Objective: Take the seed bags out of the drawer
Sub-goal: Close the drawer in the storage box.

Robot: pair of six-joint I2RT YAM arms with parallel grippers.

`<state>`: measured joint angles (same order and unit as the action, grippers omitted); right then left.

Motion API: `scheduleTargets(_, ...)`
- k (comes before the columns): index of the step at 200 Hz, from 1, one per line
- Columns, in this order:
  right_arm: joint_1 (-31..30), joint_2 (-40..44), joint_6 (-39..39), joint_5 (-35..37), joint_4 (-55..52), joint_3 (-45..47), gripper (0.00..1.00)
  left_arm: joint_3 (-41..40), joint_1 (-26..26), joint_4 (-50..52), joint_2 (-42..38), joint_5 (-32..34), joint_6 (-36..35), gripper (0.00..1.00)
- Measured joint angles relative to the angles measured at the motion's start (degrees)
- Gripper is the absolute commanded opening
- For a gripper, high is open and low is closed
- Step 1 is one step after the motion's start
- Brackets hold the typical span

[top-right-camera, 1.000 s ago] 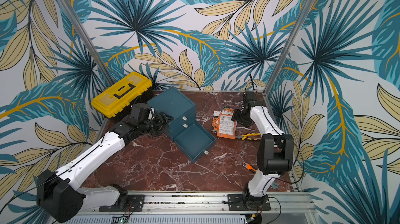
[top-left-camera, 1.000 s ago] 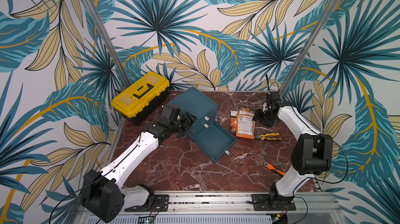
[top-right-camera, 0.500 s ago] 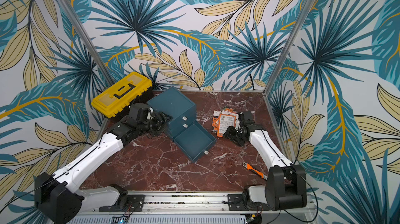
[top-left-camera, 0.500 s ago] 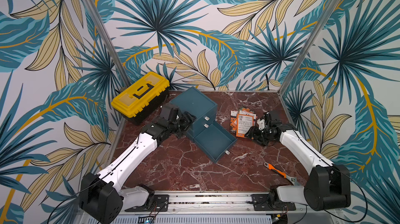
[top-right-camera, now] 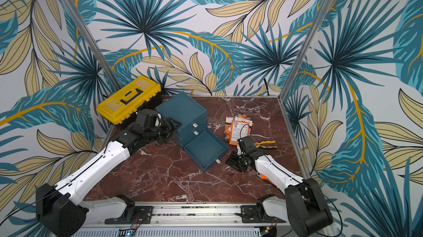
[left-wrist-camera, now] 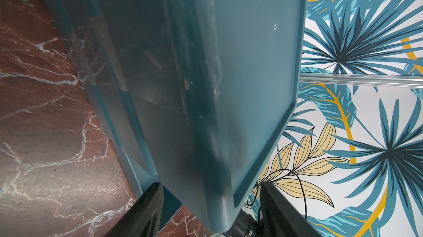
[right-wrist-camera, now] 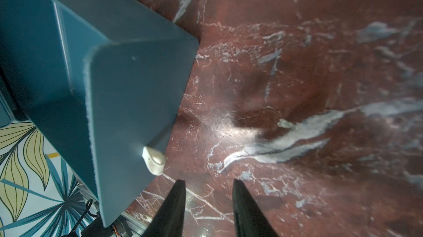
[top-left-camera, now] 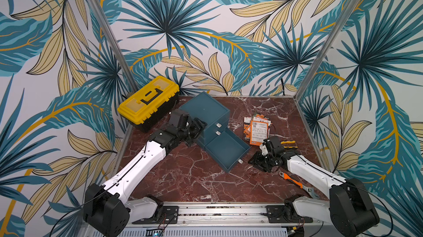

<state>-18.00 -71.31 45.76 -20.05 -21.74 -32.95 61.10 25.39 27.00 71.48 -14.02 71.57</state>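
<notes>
Right wrist view: right fingers (right-wrist-camera: 174,208) spread, empty; in a top view, seed bags (top-left-camera: 258,130) lie nearby, untouched.

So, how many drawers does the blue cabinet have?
3. On the blue cabinet, the top drawer and middle drawer are shut; the bottom drawer is pulled out. None seems hidden.

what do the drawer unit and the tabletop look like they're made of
Drawer unit: probably plastic, matte teal; smooth uniform faces, rounded moulded-looking edges. Tabletop: glossy red-brown marble or a marble-print laminate; white veins, bright glare spot.
</notes>
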Motion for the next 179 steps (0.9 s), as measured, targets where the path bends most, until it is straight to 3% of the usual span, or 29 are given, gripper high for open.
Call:
scheduleTargets(70,-0.4,-5.2,3.8,-0.6,7.2,0.3,0.22,-0.2,0.0,-0.7,2.3,0.9,0.0,0.68)
scheduleTargets(179,-0.8,-12.6,6.1,-2.5,13.2,-3.9,0.21,-1.6,0.0,-3.4,2.1,0.8,0.0,0.67)
